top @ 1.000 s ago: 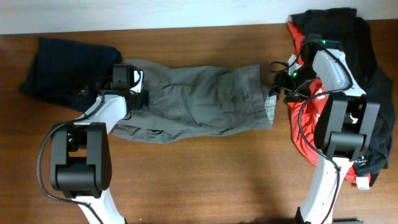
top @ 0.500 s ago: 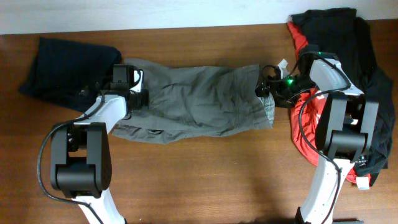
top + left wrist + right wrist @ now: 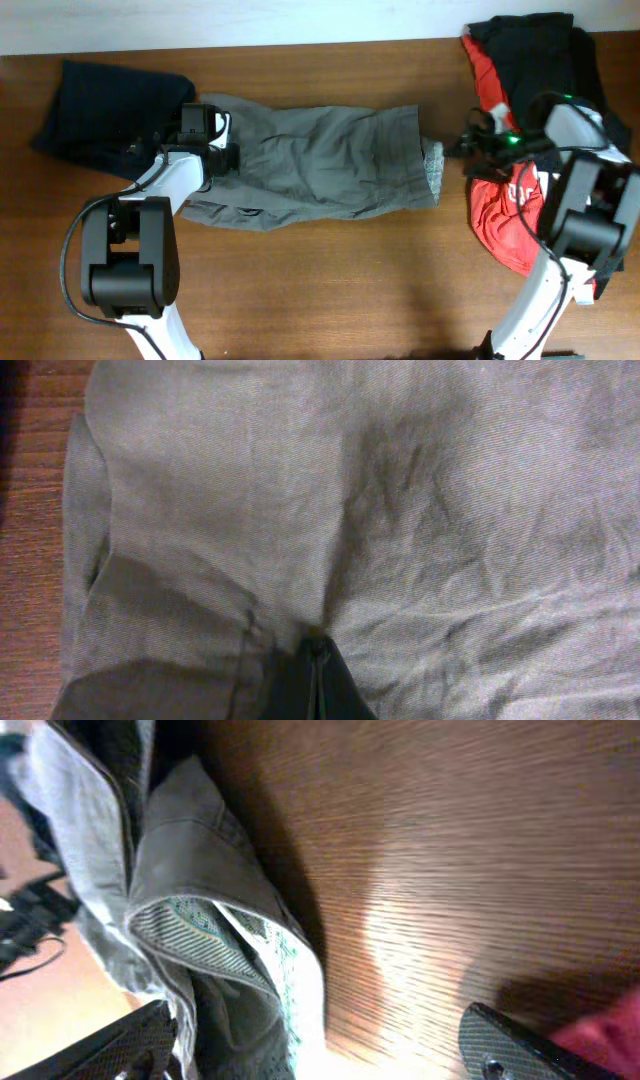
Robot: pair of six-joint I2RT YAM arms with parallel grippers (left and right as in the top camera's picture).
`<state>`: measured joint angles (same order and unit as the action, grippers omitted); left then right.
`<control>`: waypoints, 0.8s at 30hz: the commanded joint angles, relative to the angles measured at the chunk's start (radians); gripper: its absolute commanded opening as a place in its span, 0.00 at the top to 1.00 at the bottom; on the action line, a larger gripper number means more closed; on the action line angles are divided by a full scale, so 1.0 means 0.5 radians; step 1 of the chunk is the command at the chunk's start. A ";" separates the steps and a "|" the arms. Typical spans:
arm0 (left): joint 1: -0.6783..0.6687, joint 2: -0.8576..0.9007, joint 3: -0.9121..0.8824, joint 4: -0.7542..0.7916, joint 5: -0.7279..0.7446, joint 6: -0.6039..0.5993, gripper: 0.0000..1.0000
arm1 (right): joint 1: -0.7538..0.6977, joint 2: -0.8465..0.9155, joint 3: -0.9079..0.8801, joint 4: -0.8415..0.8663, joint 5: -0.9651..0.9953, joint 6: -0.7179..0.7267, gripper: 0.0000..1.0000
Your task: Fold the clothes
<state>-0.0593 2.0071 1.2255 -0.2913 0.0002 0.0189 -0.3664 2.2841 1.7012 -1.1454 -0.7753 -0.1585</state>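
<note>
The shorts [image 3: 320,165] lie spread flat across the middle of the desk [image 3: 330,290], running left to right. The left fingers [image 3: 315,672] are pressed together, pinching a pucker of cloth near the shorts' left end. The right fingers [image 3: 520,1045] are spread wide and empty over bare wood just beside the right end. Farther back lie a navy garment [image 3: 100,110] on the left and a red-and-black heap [image 3: 530,50] on the right.
</note>
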 commanded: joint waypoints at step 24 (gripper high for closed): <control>0.007 0.050 0.021 -0.020 -0.008 0.011 0.99 | 0.682 0.031 -0.628 1.171 -0.260 0.650 0.79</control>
<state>-0.0593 2.0071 1.2255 -0.2916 -0.0067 0.0189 -0.0441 2.2536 1.4113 -0.5625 -0.9924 0.1165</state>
